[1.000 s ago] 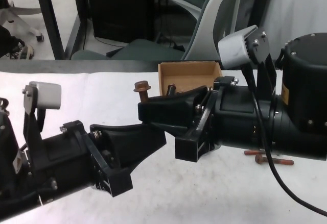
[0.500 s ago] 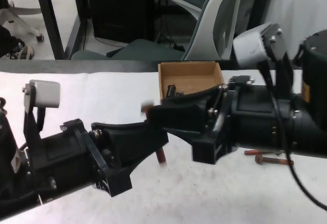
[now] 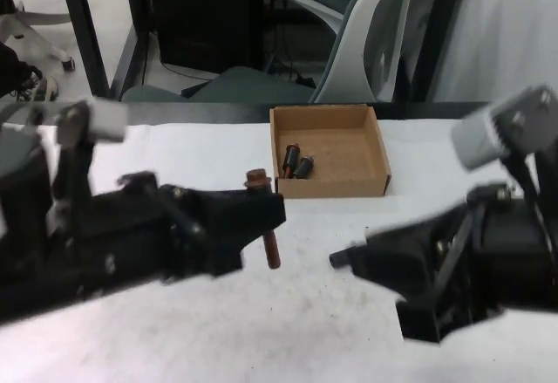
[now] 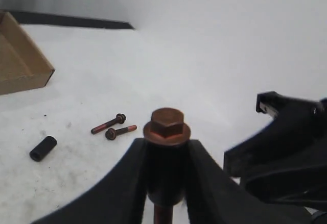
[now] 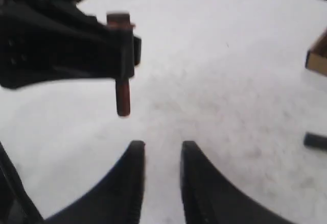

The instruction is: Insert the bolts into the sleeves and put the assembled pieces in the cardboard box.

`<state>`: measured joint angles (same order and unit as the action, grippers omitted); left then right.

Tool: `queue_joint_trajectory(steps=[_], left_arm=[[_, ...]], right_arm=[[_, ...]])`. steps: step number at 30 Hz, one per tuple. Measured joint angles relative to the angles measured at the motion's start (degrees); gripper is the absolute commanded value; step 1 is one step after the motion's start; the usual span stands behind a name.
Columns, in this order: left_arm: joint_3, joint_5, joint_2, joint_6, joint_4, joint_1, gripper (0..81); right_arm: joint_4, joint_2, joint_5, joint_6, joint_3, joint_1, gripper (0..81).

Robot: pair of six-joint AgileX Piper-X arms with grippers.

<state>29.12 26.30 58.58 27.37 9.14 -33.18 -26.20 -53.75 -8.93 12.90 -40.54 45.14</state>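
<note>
My left gripper [image 3: 266, 213] is shut on a black sleeve [image 4: 164, 180] with a copper bolt [image 4: 166, 125] standing upright through it. The bolt's head [image 3: 256, 176] sits above the fingers and its shank [image 3: 272, 254] hangs below, above the white bench. My right gripper [image 3: 346, 258] hovers to the right of it, apart from the bolt, open by a narrow gap with nothing between its fingers [image 5: 135, 175]. From the right wrist, the bolt [image 5: 121, 66] and left gripper [image 5: 66, 50] lie ahead. The cardboard box [image 3: 377, 143] at the back holds two assembled pieces [image 3: 296, 160].
Two loose bolts [image 4: 113, 127] and a loose black sleeve [image 4: 43, 148] lie on the bench between the grippers and the box [image 4: 20, 60]. The same sleeve's end [image 5: 316, 141] shows at the right wrist view's edge. An office chair [image 3: 349, 25] stands behind the bench.
The right gripper pushed the bolt down into the sleeve held by the left gripper, let it go and drew back to the right. The left arm shifted slightly.
</note>
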Motion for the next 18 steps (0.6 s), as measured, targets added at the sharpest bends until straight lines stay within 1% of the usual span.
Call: queue_joint_trajectory(steps=[1, 6, 8, 10, 11, 12, 13, 18], left_arm=[[3.3, -0.5, 2.6, 0.0, -2.8, 0.0, 0.8], [11.9, -0.7, 10.9, 0.5, -10.9, 0.2, 0.8], [15.0, -0.7, 14.4, 1.2, -13.1, 0.4, 0.8], [18.3, -0.7, 17.6, 2.0, -15.1, 0.9, 0.8], [19.9, -0.7, 19.2, 2.3, -16.3, 1.3, 0.8], [21.5, -0.7, 20.9, 2.6, -17.6, 1.7, 0.8], [23.2, -0.5, 22.4, 2.7, -19.0, 2.2, 0.8], [29.2, -0.5, 27.8, 3.1, -23.9, 3.8, 0.8]], right_arm=[[-4.1, 0.0, 0.3, -0.2, 0.0, 0.0, 0.1], [-10.9, 0.0, 0.9, -1.7, 0.0, -0.9, 0.5], [-13.5, 0.0, 0.9, -1.8, 0.0, -2.1, 0.5], [-16.2, 0.0, 1.0, -2.0, 0.0, -4.1, 0.5], [-17.3, 0.1, 1.0, -2.8, 0.0, -6.4, 0.5], [-18.3, 0.1, 1.0, -3.5, 0.0, -7.6, 0.5], [-19.3, 0.1, 1.0, -4.1, 0.0, -7.6, 0.5], [-22.2, -0.1, 0.7, -5.6, -0.2, -12.3, 0.5]])
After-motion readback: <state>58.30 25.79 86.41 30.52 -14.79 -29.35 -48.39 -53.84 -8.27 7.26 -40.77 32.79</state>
